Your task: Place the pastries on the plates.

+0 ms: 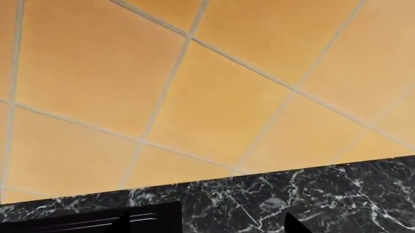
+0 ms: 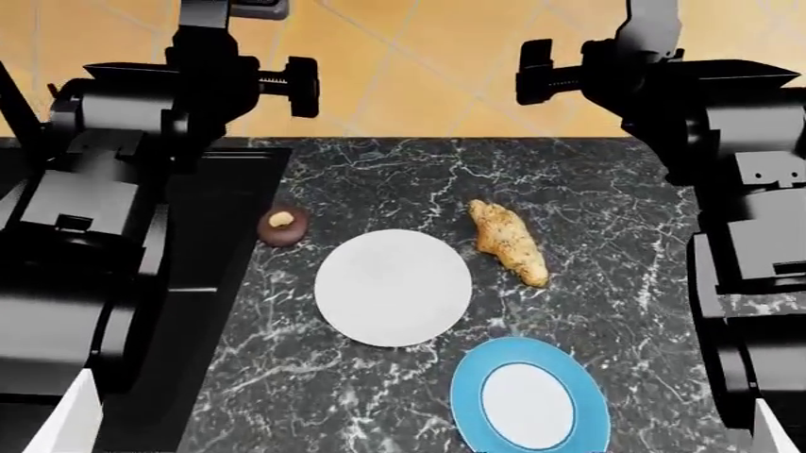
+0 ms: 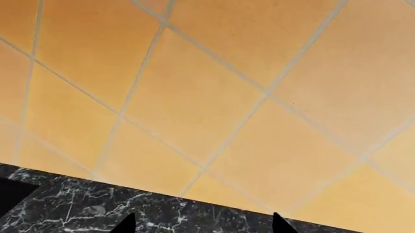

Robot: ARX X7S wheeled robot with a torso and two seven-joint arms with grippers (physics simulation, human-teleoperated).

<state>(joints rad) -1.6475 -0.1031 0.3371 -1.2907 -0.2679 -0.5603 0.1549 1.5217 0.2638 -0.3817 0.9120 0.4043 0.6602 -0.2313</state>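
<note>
both pastries sit on the desk, each nearer to one arm

from the head view i see the donut lying on the dark marble desk, toward my left side, just beside the rim of the white plate but not touching it; the croissant lies on the other side of that plate, toward my right, its long axis running on a slant from the far edge of the desk toward the near right; neither pastry is on a plate yet.

the relation i care about is this: the left arm is the nearer one for the donut, the right arm for the croissant; both arms are held high and back near the far edge of the desk, so each pastry lies below and nearer to me than its end effector; i judge the croissant wants a grasp across its narrow width, square to that slant.

the blue-rimmed plate sits closest to me, near the white plate and just apart from it, below the croissant's near tip.

the left end effector shows only dark tips over the desk edge and orange floor tiles; they look spread, holding nothing; the right end effector likewise shows two tips apart, nothing between them.

count: two pastries, one donut and one croissant; two plates, one white and one blue-rimmed.
</note>
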